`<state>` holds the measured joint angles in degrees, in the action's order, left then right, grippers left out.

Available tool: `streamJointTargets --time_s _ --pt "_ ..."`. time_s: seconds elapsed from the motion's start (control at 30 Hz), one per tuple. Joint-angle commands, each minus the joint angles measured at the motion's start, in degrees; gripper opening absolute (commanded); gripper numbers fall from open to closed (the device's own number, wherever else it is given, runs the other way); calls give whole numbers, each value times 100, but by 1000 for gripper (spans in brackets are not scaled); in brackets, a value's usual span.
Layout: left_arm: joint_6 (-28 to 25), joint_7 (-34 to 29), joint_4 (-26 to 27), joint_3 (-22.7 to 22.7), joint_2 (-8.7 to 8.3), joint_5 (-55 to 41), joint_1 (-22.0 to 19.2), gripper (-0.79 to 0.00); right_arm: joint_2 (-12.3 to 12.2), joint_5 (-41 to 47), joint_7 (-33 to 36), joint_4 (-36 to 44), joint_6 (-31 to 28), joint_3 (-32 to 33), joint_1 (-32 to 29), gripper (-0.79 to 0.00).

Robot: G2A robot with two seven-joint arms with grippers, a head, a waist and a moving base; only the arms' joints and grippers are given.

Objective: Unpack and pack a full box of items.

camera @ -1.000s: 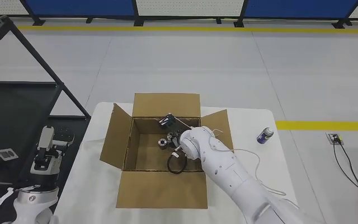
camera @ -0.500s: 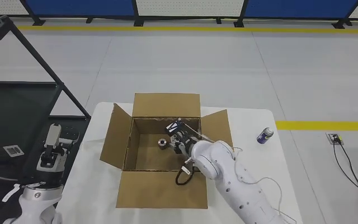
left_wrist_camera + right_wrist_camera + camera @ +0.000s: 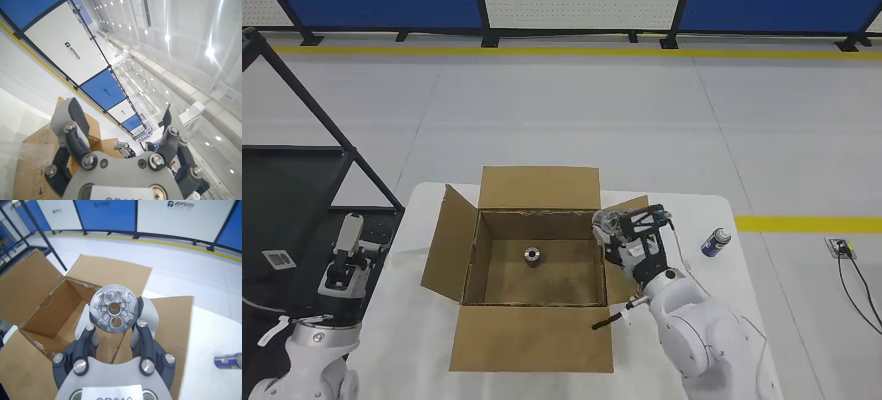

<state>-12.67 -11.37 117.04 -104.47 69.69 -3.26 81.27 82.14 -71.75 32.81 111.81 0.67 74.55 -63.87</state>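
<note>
Grasping a round cast-metal disc (image 3: pixel 105 306) between clenched jaws, your right gripper (image 3: pixel 115 311) hung over the cardboard box's (image 3: pixel 540 188) 3 o'clock flap. A small metal ring (image 3: pixel 533 255) lay on the box floor. Your left gripper (image 3: pixel 122 111), jaws spread wide, sat off the table (image 3: pixel 422 330) at 9 o'clock.

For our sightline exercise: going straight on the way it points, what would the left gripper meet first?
Nothing near. The left gripper, jaws open, points upward past the cardboard box; the way looks free up to the distant wall panels, though depth is unclear.
</note>
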Motion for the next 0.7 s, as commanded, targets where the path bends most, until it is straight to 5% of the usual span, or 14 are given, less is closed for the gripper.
streamJointTargets --time_s 0.0,0.33,0.67 --pt "11 -26 -5 43 -2 16 -46 0 -33 128 -171 299 29 363 -386 -785" --pt "134 -126 -76 185 -19 66 -380 0 -128 593 -571 800 526 1696 -1829 -785" --pt "189 -163 -59 271 -34 147 -543 0 -194 127 661 -715 1165 1864 -1123 -785"
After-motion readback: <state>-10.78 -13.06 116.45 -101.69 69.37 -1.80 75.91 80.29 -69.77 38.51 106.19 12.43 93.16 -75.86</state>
